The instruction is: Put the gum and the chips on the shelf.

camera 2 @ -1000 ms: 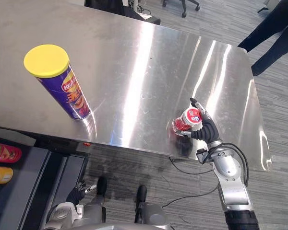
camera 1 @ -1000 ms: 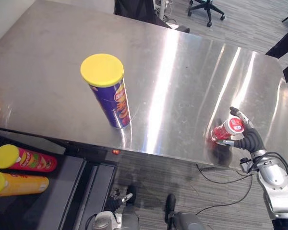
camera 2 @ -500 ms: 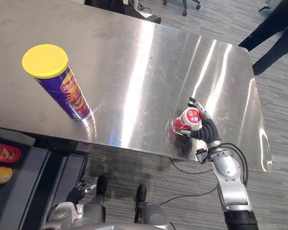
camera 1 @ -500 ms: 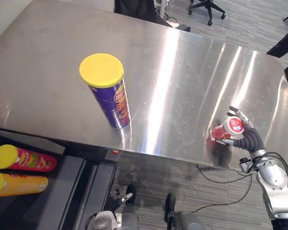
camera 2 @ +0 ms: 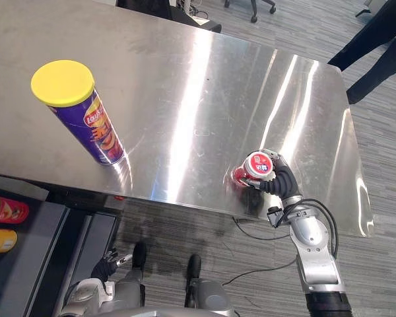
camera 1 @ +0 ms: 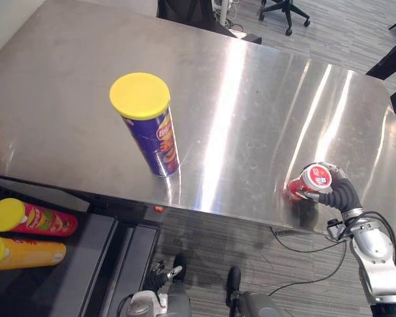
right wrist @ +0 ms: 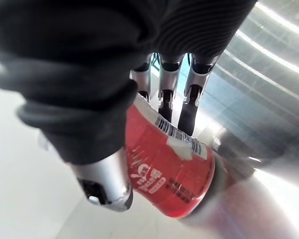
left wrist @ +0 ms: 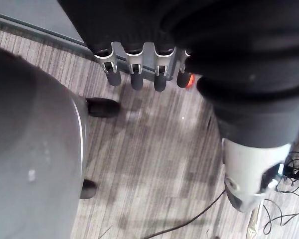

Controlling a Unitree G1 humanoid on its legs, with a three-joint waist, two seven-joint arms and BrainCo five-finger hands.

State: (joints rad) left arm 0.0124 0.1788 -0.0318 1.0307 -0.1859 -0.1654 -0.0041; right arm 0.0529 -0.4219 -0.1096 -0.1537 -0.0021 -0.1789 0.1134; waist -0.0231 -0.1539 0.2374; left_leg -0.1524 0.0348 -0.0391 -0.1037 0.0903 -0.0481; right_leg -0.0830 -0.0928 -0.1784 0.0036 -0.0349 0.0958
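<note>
Since a moment ago my right robot hand [camera 1: 338,193] has curled shut round the gum tub [camera 1: 308,183], seemingly tipped now, near the front edge of the bench [camera 1: 251,99], so I should firm the grip before lifting; chips can [camera 1: 152,135] stands upright well apart, left robot hand [left wrist: 135,77] hangs low, fingers relaxed.

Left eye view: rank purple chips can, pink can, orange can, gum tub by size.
1. purple chips can
2. pink can, orange can: alike, orange cropped
3. gum tub, in the right hand
</note>
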